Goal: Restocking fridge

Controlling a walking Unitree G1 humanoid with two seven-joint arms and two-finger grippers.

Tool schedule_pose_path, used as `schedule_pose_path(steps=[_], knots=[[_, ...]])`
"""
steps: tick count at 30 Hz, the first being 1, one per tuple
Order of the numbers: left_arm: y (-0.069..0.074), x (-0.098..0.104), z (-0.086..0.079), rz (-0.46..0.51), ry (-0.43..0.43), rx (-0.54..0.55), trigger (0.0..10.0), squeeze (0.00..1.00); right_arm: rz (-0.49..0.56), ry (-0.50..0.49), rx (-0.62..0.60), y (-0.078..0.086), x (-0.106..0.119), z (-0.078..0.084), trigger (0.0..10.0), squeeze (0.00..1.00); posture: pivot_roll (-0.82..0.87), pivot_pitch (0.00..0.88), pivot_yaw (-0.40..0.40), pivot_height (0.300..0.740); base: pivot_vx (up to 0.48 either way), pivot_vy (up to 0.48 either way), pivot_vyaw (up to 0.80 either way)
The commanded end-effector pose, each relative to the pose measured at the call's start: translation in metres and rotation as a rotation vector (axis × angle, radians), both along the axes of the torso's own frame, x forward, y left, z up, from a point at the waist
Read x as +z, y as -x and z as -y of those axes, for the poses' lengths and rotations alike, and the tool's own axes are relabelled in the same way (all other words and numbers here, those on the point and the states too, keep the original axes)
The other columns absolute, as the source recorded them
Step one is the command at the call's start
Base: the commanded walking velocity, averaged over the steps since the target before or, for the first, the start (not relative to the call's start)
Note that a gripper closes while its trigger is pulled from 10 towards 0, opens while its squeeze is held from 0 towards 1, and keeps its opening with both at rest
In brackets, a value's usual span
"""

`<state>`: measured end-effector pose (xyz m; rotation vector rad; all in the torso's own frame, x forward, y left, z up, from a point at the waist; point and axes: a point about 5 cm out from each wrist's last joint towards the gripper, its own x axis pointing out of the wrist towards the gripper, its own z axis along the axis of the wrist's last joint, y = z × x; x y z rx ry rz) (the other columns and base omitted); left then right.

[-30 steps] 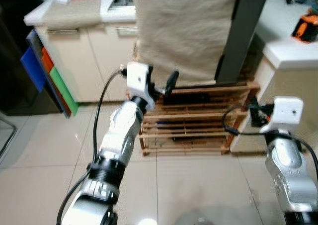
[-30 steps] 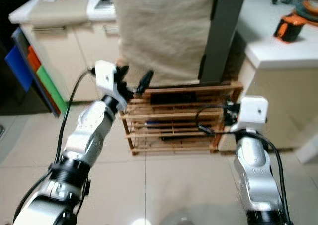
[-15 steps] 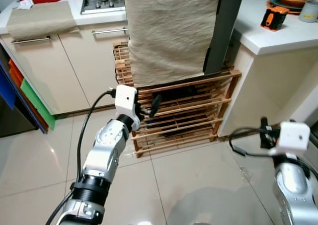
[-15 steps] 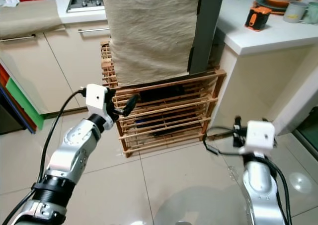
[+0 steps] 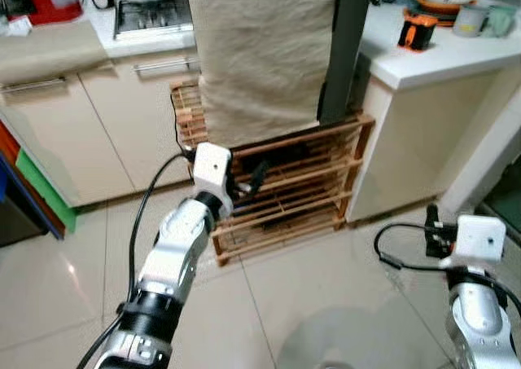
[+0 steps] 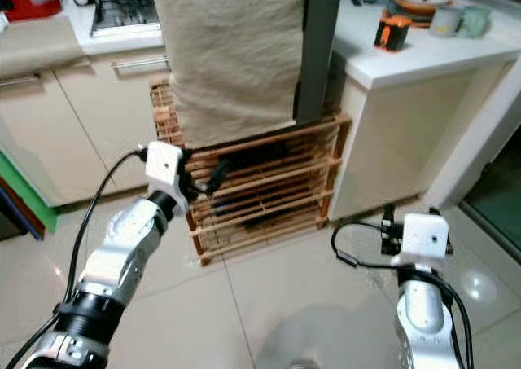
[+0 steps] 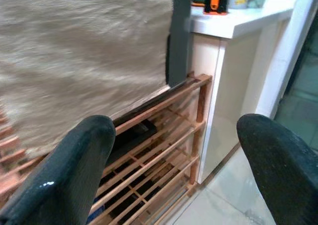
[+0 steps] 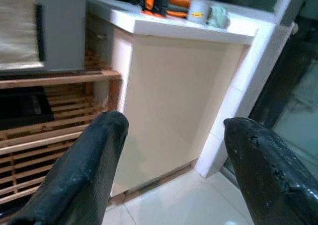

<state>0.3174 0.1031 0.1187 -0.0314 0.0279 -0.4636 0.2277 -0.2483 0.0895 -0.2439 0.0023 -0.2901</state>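
Both grippers, left (image 7: 169, 170) and right (image 8: 171, 170), are spread wide and carrying nothing, facing a wooden rack (image 5: 301, 190). No fridge or groceries in sight; finding them comes next.

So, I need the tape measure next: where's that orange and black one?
The orange and black tape measure sits on the white countertop, back-right, beside a grey mug.
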Motion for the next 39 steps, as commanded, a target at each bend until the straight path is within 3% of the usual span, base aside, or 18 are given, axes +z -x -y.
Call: schedule_pose_path(steps=[1,9,10,11,13,17,18,21,24,27,29,33,39], knots=[[0.0,0.005,0.007,0.023,-0.004,-0.032,10.0,0.0,-0.014,0.003,-0.008,-0.001,-0.002,0.003,10.0,0.0,-0.25,0.0,0.077,0.74,0.469,0.0,0.0],[-0.001,0.005,0.009,0.007,0.037,-0.039,10.0,0.0,-0.006,-0.003,0.001,-0.004,0.0,0.003,10.0,0.0,-0.26,0.0,0.08,0.74,0.477,0.0,-0.49],[-0.001,0.002,0.004,-0.013,0.041,-0.018,10.0,0.0,-0.009,-0.009,0.008,-0.004,0.0,0.003,10.0,0.0,-0.26,0.0,0.083,0.74,0.48,0.0,-0.54],[0.004,-0.009,-0.013,-0.058,0.006,0.031,10.0,0.0,-0.017,-0.024,0.028,-0.002,-0.001,0.002,10.0,0.0,-0.25,0.0,0.081,0.74,0.48,0.0,-0.54],[0.011,-0.02,-0.024,-0.101,-0.046,0.052,10.0,0.0,-0.027,-0.035,0.042,0.001,-0.003,0.001,10.0,0.0,-0.25,0.0,0.079,0.74,0.48,0.0,-0.54],[0.035,-0.048,-0.037,-0.235,-0.157,-0.02,10.0,0.0,-0.054,-0.059,0.063,0.007,-0.008,0.0,10.0,0.0,-0.23,0.0,0.063,0.74,0.218,0.0,-0.54],[0.038,-0.05,-0.041,-0.25,-0.131,-0.01,10.0,0.0,-0.063,-0.066,0.07,0.009,-0.01,-0.002,10.0,0.0,-0.23,0.0,0.062,0.74,0.0,0.0,-0.54],[0.037,-0.045,-0.043,-0.234,-0.064,0.019,10.0,0.0,-0.073,-0.072,0.081,0.01,-0.013,-0.004,10.0,0.0,-0.22,0.003,0.05,0.74,0.0,0.0,-0.54],[0.028,-0.028,-0.029,-0.161,-0.009,0.004,10.0,0.0,-0.07,-0.065,0.12,0.004,-0.012,-0.009,10.0,0.0,-0.21,0.002,0.048,0.74,0.0,0.0,-0.54],[0.029,-0.029,-0.028,-0.169,-0.033,0.007,10.0,0.0,-0.059,-0.066,0.135,0.001,-0.009,-0.011,10.0,0.0,-0.22,0.001,0.047,0.74,0.0,0.0,-0.54],[0.036,-0.042,-0.04,-0.222,-0.057,0.036,10.0,0.0,-0.054,-0.076,0.161,-0.001,-0.007,-0.015,10.0,0.0,-0.23,0.005,0.039,0.74,0.0,0.0,-0.54],[0.042,-0.047,-0.047,-0.249,-0.048,0.063,10.0,0.0,-0.055,-0.09,0.184,-0.002,-0.006,-0.018,10.0,0.0,-0.22,0.008,0.019,0.74,0.0,0.0,-0.54],[0.039,-0.036,-0.038,-0.202,-0.007,0.06,10.0,0.0,-0.063,-0.092,0.207,-0.005,-0.006,-0.019,10.0,0.0,-0.21,0.014,0.008,0.74,0.045,-0.066,-0.55]])
